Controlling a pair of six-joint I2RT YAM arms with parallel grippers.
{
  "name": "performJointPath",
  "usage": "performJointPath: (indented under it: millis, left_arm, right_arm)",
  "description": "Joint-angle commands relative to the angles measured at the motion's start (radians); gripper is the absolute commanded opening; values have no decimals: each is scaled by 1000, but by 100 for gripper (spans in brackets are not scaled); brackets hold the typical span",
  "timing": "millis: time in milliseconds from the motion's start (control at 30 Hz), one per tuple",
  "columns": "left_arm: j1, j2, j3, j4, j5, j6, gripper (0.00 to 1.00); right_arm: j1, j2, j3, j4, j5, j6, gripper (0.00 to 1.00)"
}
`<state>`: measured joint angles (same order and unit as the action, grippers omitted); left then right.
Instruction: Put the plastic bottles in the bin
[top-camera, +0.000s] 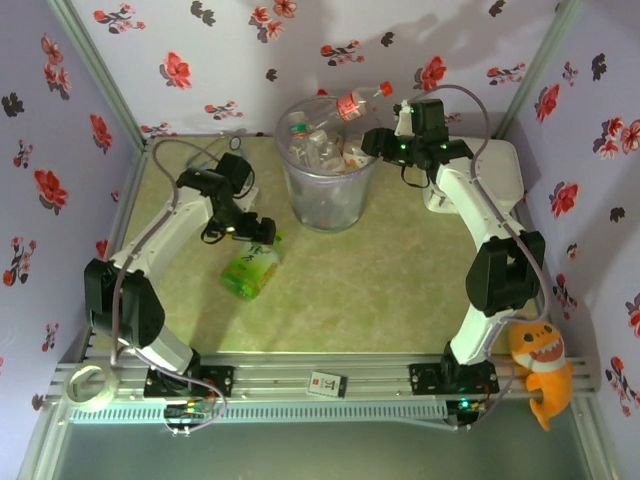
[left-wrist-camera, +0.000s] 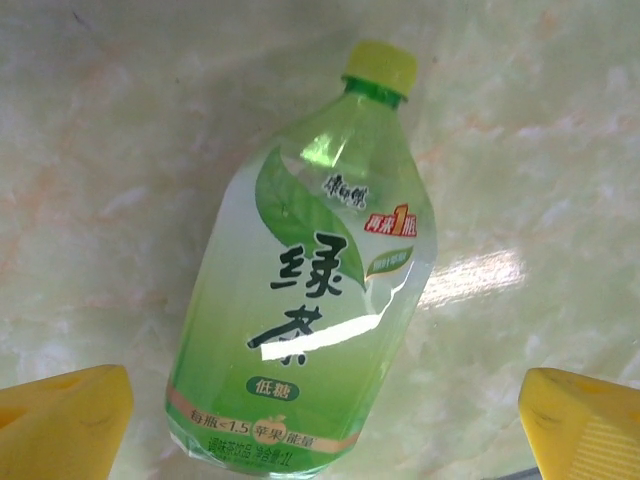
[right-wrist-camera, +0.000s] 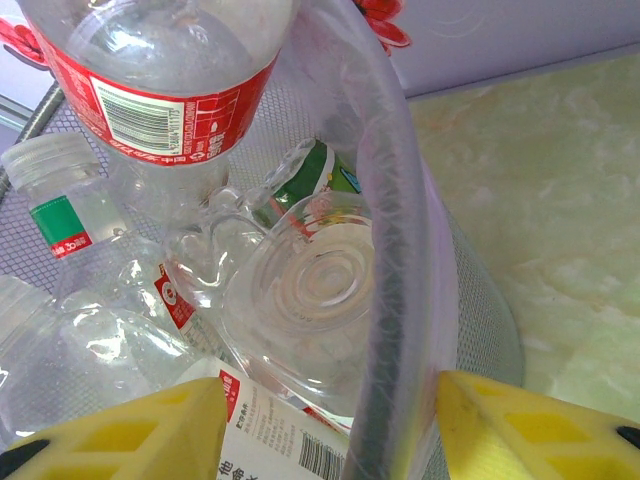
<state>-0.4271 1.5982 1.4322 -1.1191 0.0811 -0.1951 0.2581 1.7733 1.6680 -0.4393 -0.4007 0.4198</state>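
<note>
The marbled pale-green table (top-camera: 380, 290) is lying smooth and glossy between walls papered with red and black flowers (top-camera: 175, 68), and it is throwing back a bright streak of light in the left wrist view.

The bin (top-camera: 325, 205) is standing upright toward the far middle of the table, round, translucent and finely meshed on its wall, tapering downward. It is holding a heap of clear, crinkled plastic bottles (top-camera: 318, 145), some with white caps and red or green label bands. A red-labelled bottle (top-camera: 352, 104) is lying on top of the heap, its red cap pointing right past the rim.

The right gripper (top-camera: 377, 143) is hanging at the bin's right rim. In the right wrist view its yellow fingers (right-wrist-camera: 540, 430) are sitting partly apart with the curved rim (right-wrist-camera: 395, 200) running between them, so the rim is standing in the way; I cannot tell whether they are clamping anything.

The left gripper (top-camera: 255, 228) is hovering, released and spread wide, over a green-labelled bottle (top-camera: 250, 268) that is lying on its side on the table, left of the bin and apart from it. This bottle (left-wrist-camera: 300, 300) is pear-shaped and soft-sided, with a yellow-green cap and black characters.

An orange plush shark (top-camera: 540, 365) is hanging at the rail's right end, and a tape roll (top-camera: 88, 385) is resting at its left end.
</note>
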Motion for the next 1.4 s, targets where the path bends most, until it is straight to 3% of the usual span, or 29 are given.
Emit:
performJointPath:
  millis: [0,433,1367]
  left_arm:
    - [-45,57,1,-84,-45,63,100]
    - [-86,217,46,-130,-130,131,100]
    - [-107,373,-29,-77,-95,112,100]
  right_arm:
    - [13,28,6,-9,-15,-13,57]
    - [13,37,9,-2,-16,-8,57]
    - [11,36,4,7,-7,-12,57]
